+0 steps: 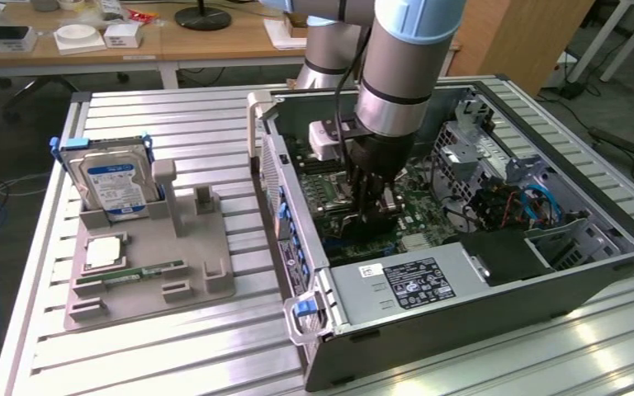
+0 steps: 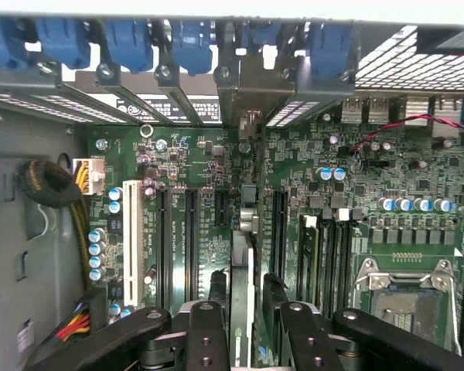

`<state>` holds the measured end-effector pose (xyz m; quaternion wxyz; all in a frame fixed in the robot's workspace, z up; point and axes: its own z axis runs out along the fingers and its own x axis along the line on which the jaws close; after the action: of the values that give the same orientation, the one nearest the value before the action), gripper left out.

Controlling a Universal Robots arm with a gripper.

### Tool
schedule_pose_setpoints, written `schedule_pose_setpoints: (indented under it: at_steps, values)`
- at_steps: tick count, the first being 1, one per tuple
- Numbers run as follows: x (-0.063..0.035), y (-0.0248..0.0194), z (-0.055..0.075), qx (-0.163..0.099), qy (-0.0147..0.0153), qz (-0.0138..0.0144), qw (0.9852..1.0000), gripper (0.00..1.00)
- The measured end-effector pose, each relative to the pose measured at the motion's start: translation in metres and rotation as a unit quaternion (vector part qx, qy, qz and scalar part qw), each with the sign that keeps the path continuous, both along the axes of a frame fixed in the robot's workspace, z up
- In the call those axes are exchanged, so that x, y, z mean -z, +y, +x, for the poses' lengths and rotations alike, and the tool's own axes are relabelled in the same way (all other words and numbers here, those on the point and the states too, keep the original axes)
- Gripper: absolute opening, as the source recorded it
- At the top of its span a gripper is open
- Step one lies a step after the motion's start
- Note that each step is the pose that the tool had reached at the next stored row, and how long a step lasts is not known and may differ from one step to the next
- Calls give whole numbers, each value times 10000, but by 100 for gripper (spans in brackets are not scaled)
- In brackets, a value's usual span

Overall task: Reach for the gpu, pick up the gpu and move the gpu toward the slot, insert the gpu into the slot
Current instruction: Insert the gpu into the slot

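My gripper [image 1: 370,221] reaches down into the open computer case [image 1: 581,272], just above the motherboard [image 1: 328,186]. In the wrist view the gpu [image 2: 243,232] appears edge-on as a thin green card between my two black fingers [image 2: 216,287], and the gripper [image 2: 245,292] is part open. The card stands upright on the motherboard [image 2: 371,178], in line with a long expansion slot that it hides. Its silver end bracket [image 2: 247,85] meets the case's rear openings. Parallel dark slots [image 2: 190,232] lie beside it. I cannot tell how deep it sits.
A grey parts stand [image 1: 146,285] on the slatted table holds a blue-labelled hard drive [image 1: 119,183], a processor chip [image 1: 106,250] and a small memory stick [image 1: 146,271]. Inside the case are a power supply [image 1: 405,285], cables [image 1: 515,206] and a white slot [image 2: 131,232].
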<state>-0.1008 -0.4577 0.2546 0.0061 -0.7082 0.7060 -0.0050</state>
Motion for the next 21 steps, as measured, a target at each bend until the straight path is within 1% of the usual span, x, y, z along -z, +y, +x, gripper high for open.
schedule_pose_setpoints:
  at_steps: [7, 10, 12, 13, 16, 17, 18, 21]
  values:
    - [-126, 0, -1, 0, -33, 0, 10000, 33]
    - [-142, 0, 0, 0, -41, 2, 10000, 33]
    - [-143, 0, -1, 0, -41, 1, 10000, 33]
    - [-144, 0, -1, 0, -41, 0, 10000, 31]
    - [-144, 0, -1, 1, -41, 0, 10000, 13]
    - [-144, 0, -1, 0, -41, 0, 10000, 13]
    - [-144, 0, -1, 0, -41, 0, 10000, 10]
    - [-144, 0, -1, 0, -41, 0, 10000, 10]
